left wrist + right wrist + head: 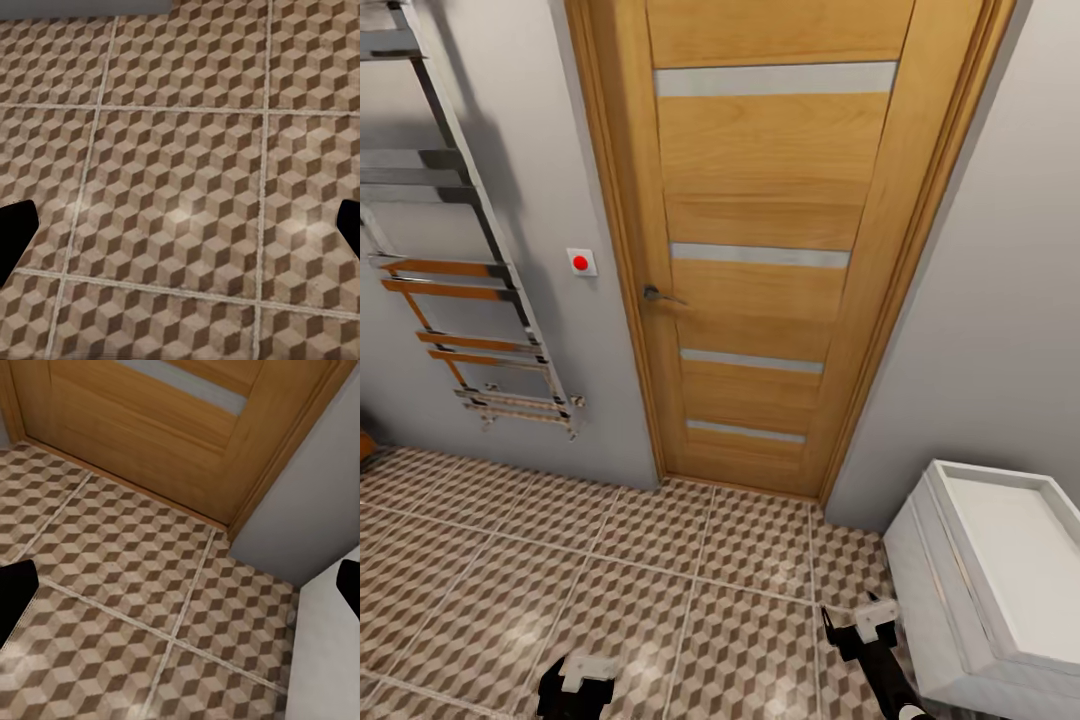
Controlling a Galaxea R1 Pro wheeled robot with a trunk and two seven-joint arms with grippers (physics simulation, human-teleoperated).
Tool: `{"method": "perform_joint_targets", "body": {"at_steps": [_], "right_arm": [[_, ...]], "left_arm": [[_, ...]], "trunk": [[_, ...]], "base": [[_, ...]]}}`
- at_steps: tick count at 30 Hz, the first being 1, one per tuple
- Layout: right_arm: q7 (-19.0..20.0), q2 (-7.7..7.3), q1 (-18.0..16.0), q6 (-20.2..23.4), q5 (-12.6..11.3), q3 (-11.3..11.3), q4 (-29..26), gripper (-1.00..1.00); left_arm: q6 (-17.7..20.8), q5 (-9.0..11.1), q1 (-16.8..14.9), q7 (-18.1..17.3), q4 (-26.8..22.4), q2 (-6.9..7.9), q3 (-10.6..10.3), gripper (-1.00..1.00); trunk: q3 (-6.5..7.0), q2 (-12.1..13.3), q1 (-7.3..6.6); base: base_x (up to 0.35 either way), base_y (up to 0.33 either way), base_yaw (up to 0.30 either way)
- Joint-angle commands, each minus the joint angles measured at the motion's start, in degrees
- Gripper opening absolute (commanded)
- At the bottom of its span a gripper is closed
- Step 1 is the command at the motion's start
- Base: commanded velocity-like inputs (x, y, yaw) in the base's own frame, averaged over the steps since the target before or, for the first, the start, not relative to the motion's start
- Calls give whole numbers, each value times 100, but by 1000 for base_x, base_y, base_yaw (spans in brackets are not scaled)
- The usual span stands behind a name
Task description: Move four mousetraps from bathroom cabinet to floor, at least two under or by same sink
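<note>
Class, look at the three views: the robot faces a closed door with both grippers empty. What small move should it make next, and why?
Probably turn the base left. Ahead stand only the wooden door, a towel rail and patterned floor, with no mousetraps. Both the left gripper and right gripper look open and empty, and an orange-brown corner peeks in at far left.

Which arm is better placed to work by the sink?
Right, probably. The right gripper hangs open just beside the sink; the left gripper, also open, is over bare bathroom floor, farther from it. Both are empty.
</note>
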Motion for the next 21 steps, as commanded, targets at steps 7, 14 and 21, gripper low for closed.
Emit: {"method": "perform_joint_targets", "body": {"at_steps": [7,14,21], "right_arm": [[-38,0,-4,-14,61,-24,6,100],[-38,0,-4,-14,63,-23,8,100],[-38,1,-4,5,62,-21,10,100]], "left_arm": [[-33,38,-11,10,23,-5,-49,100],[-33,38,-11,10,24,-5,-49,100],[-33,38,-9,10,24,-5,-48,100]], "trunk": [[-11,-11,3],[-11,-11,3],[-11,-11,3]], "base": [[0,0,255],[0,0,255],[0,0,255]]}}
